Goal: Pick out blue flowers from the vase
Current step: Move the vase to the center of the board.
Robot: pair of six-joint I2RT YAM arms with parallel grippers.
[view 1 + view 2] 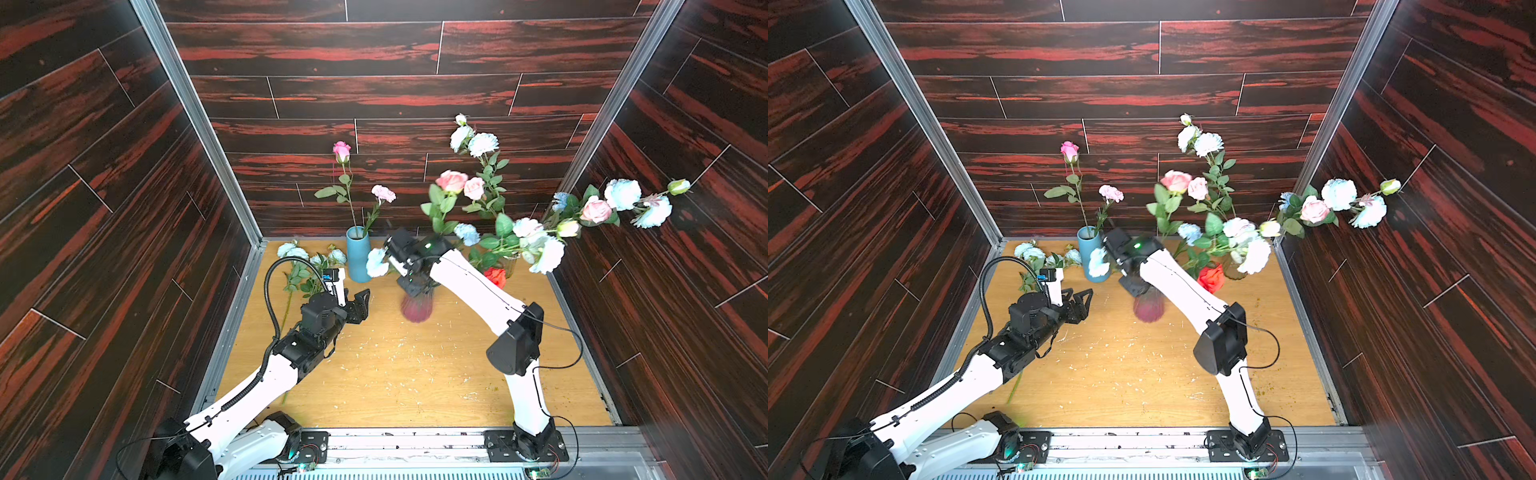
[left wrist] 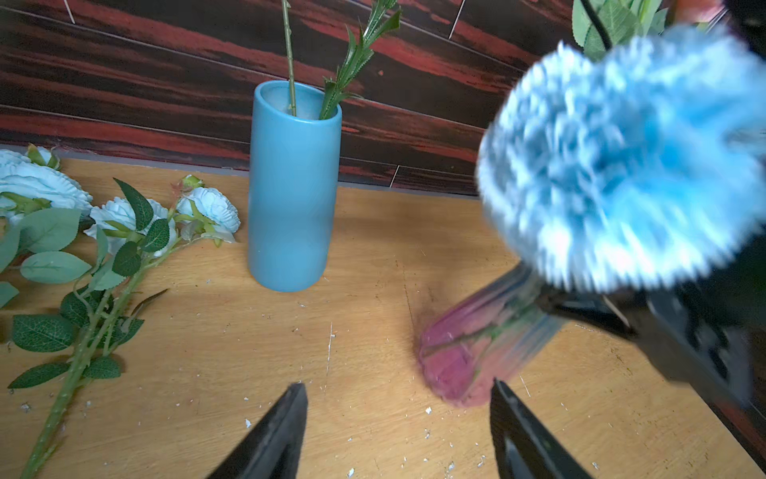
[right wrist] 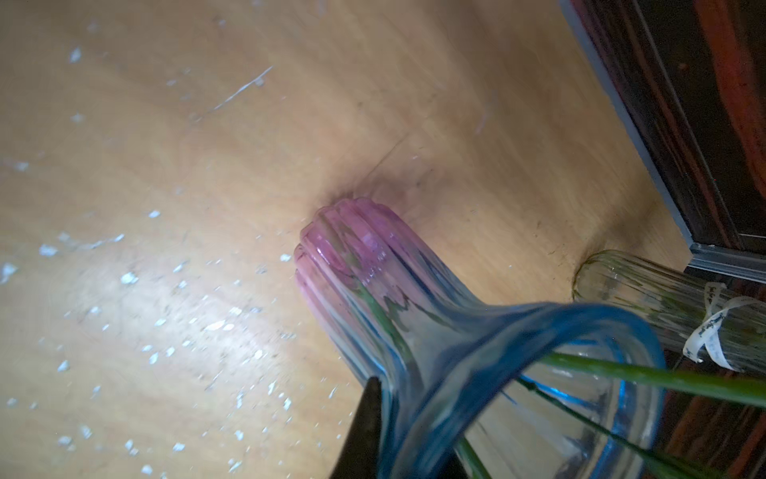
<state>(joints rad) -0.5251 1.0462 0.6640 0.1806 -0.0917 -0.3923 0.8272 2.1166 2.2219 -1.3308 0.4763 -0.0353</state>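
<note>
Blue flowers (image 1: 297,253) lie in a leafy heap at the back left of my wooden table (image 1: 415,374), just left of the blue vase (image 1: 358,259). More of them sit in the big bunch (image 1: 540,232) that spreads from the clear vase (image 1: 510,266) at the back right, mixed with pink roses and one red rose (image 1: 496,276) low down.

The blue vase stands upright and holds only a pink rose (image 1: 341,151) and a pink carnation (image 1: 383,193).

Between the two, nearer the front, is the pink glass vase (image 1: 415,309). It is tilted and blurred, and a green stem runs down inside it. One blue bloom (image 1: 377,262) hangs beside my right wrist, above that vase.

My right pincer (image 1: 413,291) is closed on the flared mouth of the pink glass vase. In the right wrist view one finger (image 3: 367,414) presses the outside of the rim, while the other I cannot see plainly.

My left pincer (image 1: 365,305) hangs over the table in front of the blue vase. Its fingers are spread wide with nothing between them, and it points toward the pink glass vase without touching it.
</note>
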